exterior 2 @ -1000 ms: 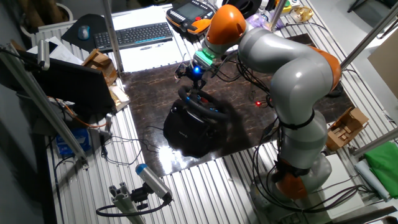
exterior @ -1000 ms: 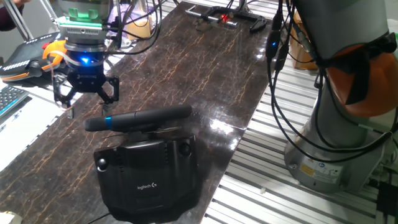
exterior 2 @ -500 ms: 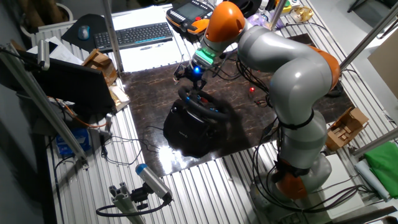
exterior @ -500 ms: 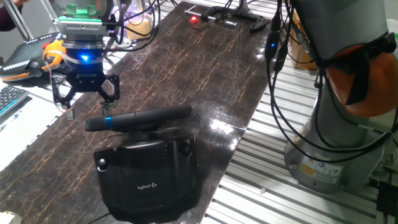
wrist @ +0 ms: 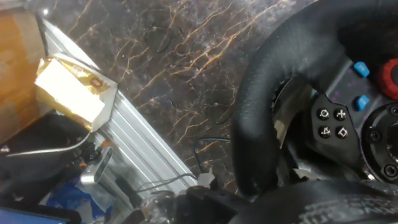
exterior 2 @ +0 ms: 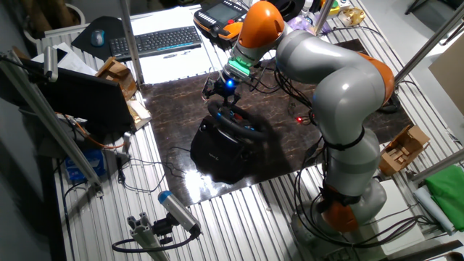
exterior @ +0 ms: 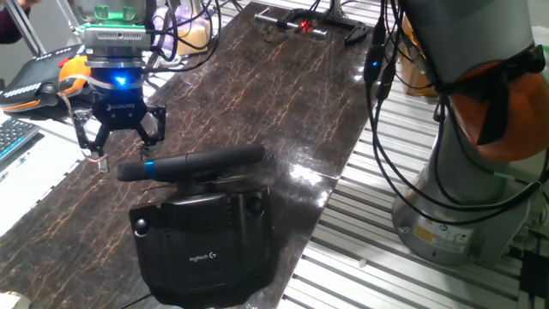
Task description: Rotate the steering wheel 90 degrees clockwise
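The steering wheel (exterior: 193, 163) is a black rim seen edge-on, with a small blue stripe (exterior: 147, 166) near its left end. It is mounted on a bulky black Logitech base (exterior: 206, 245). My gripper (exterior: 123, 153) hangs open just above and behind the rim's left end, holding nothing. In the other fixed view the gripper (exterior 2: 218, 90) sits at the far edge of the steering wheel (exterior 2: 236, 125). The hand view looks down on the curved rim (wrist: 264, 99) and the button-covered hub (wrist: 354, 118); my fingers show at the bottom edge there.
An orange-and-black handheld controller (exterior: 47, 75) and a keyboard (exterior 2: 156, 40) lie on the white desk beyond the marble table (exterior: 283, 94). A black clamp (exterior: 309, 21) sits at the table's far end. A cardboard box (wrist: 71, 90) stands by the aluminium rail.
The gripper has dropped a little lower and slightly right, closer to the left end of the wheel rim. The wheel has not turned.
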Controlling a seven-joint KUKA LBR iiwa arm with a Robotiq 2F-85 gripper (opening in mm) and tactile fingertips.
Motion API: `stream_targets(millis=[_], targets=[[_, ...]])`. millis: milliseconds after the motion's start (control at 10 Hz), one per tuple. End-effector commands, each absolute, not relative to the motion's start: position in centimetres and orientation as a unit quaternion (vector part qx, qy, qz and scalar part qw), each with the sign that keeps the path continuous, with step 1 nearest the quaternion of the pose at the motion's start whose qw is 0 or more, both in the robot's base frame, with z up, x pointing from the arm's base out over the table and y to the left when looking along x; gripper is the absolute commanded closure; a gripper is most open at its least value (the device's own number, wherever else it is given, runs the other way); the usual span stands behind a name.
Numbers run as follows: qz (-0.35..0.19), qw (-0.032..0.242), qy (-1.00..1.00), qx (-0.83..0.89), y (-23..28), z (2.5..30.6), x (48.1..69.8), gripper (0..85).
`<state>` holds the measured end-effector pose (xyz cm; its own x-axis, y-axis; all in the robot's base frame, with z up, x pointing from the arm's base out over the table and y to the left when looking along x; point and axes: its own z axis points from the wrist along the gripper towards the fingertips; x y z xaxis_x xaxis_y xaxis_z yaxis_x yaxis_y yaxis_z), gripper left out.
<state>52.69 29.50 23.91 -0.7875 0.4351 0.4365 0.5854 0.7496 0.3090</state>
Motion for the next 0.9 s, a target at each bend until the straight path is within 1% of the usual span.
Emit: stream_targets(millis=[0,300,600,800], targets=[[-0.218,0.171,-0.920,-0.277,29.5,23.9,52.7,35.0],[-0.210,0.167,-0.923,-0.277,29.4,23.6,53.0,51.0],[-0.203,0.155,-0.921,-0.293,29.3,23.2,53.6,49.7],[-0.198,0.150,-0.921,-0.300,29.0,22.7,54.0,50.7]])
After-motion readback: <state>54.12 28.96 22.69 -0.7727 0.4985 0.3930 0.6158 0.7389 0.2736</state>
